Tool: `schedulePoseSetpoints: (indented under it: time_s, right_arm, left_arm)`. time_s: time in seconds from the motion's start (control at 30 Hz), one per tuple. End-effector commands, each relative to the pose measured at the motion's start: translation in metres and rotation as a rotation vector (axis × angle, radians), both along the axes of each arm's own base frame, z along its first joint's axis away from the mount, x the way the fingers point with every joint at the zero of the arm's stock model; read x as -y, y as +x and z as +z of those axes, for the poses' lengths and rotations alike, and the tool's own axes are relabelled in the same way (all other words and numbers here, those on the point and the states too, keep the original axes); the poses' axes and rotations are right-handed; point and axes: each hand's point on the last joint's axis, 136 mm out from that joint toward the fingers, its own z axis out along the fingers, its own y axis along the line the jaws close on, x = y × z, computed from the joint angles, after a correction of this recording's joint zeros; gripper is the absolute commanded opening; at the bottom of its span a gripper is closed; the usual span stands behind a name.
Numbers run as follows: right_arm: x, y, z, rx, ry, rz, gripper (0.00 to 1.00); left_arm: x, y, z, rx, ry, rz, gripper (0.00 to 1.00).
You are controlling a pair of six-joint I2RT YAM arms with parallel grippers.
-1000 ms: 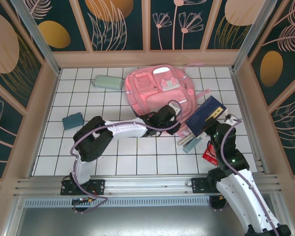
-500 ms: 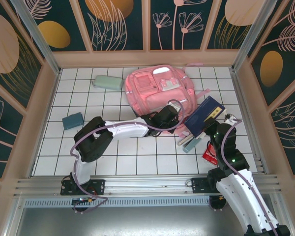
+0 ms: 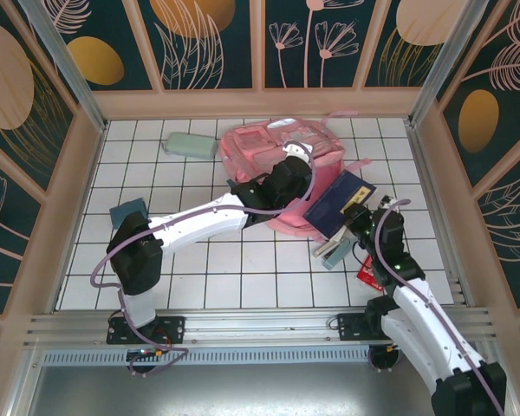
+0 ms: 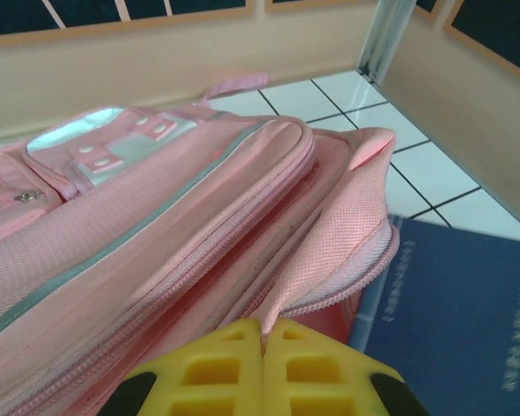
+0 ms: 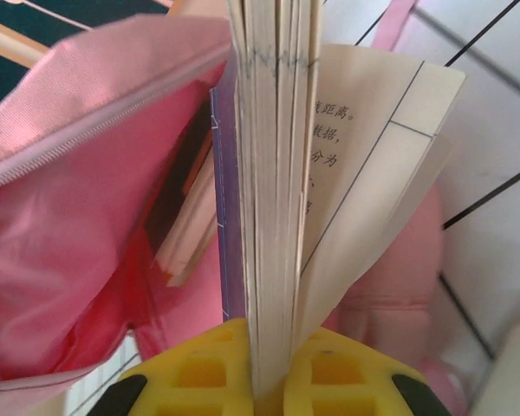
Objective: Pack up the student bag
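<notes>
**Bag mouth raised as book is brought in**

The left end effector point(image 4: 262, 331) is seen clamped shut on the zip edge of the pink student bag point(image 3: 264, 147), which lies at the far middle of the tiled surface point(image 3: 199, 260). The bag's mouth has been lifted since a second ago. The dark blue book point(image 3: 336, 206), pinched by its pages in the closed right end effector point(image 5: 273, 351), has been carried closer to that opening, so insertion is judged near. The left arm is stretched far forward across the surface. The right arm is bent low beside the bag.
</notes>
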Motion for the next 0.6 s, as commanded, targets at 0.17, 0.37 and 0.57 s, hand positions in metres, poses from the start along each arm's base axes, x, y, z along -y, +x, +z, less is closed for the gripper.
schedulePoseSetpoints:
  time_s: [0.17,0.37,0.57]
  right_arm:
    - [-0.039,0.039,0.03,0.135,0.298,0.103,0.0]
    - [-0.048,0.065,0.037,0.159,0.406,0.087,0.0]
    - [-0.06,0.091,0.041,0.165,0.5,0.093,0.0]
  left_arm:
    - [0.002,0.001,0.072,0.094,-0.13,0.013,0.0]
    - [0.007,0.002,0.078,0.1,-0.14,0.001,0.0]
    - [0.007,0.0,0.076,0.094,-0.143,-0.009,0.0]
